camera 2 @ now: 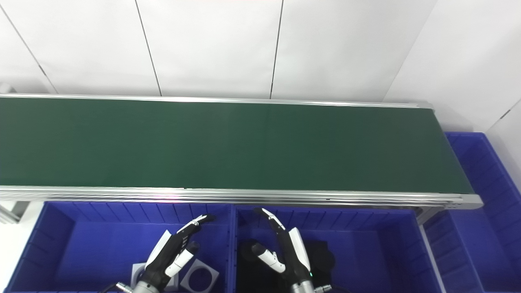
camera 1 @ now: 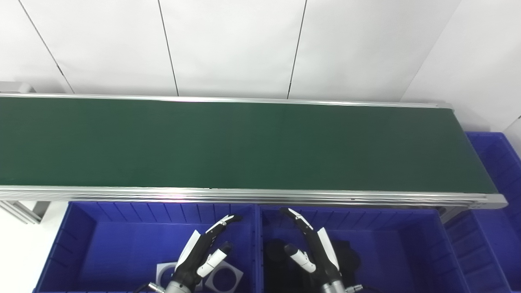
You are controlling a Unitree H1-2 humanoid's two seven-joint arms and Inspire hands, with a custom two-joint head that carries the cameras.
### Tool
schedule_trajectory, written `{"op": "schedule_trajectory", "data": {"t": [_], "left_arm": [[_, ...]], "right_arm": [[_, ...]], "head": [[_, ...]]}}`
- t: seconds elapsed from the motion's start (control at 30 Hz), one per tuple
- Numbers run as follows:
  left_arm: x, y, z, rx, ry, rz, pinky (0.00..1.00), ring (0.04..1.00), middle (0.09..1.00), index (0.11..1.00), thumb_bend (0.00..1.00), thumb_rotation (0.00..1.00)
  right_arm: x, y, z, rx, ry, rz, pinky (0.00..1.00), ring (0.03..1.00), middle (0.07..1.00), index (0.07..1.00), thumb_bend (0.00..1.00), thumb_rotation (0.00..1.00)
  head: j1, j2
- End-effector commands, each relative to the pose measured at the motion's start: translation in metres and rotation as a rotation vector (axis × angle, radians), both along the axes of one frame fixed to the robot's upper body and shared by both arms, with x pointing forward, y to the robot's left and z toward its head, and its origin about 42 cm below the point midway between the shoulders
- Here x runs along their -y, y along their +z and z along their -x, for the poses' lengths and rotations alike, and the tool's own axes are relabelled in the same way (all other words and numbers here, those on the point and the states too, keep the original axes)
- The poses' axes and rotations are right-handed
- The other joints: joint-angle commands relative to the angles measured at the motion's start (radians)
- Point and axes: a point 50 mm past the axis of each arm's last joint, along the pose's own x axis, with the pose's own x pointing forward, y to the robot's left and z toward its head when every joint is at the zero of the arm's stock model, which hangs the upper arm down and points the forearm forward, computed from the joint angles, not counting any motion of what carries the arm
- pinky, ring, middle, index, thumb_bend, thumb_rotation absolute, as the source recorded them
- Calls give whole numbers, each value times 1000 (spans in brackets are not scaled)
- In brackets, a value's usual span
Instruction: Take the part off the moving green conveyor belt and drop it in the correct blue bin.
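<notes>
Green conveyor belt [camera 1: 244, 144] stretches across in front of me, its surface bare, no part riding on it in either view. My left robot hand [camera 1: 203, 254] hovers over the left blue bin [camera 1: 101, 244], fingers spread and holding nothing; below it lie two pale square plates with round holes [camera 1: 223, 278] on the bin floor. My right robot hand [camera 1: 311, 250] hangs over the middle blue bin [camera 1: 399, 252], fingers apart too, empty, with dark black parts [camera 1: 350, 254] lying under it. Both hands sit just short of the belt's silver near rail [camera 1: 285, 197]. A third blue bin [camera 1: 494, 162] stands past the belt's right end.
</notes>
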Motion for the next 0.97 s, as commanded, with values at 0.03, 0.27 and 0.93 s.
{"op": "schedule_trajectory", "data": {"t": [0.03,0.27,0.93], "left_arm": [[9,14,-5,72,25,56,952,968,939,828,765,1000],[13,16,-6,81,30,67,968,973,940,829,780,1000],[12,36,-12,149,49,103,974,961,925,849,727,1000]], "right_arm": [[-3,10,-3,38,-20,-32,891,894,889,860,931,1000],[-1,11,-2,42,-28,-35,826,846,879,858,903,999],[2,17,-9,68,-24,-38,823,838,870,850,897,984]], "head": [[14,-5],[24,-18],[1,89]]}}
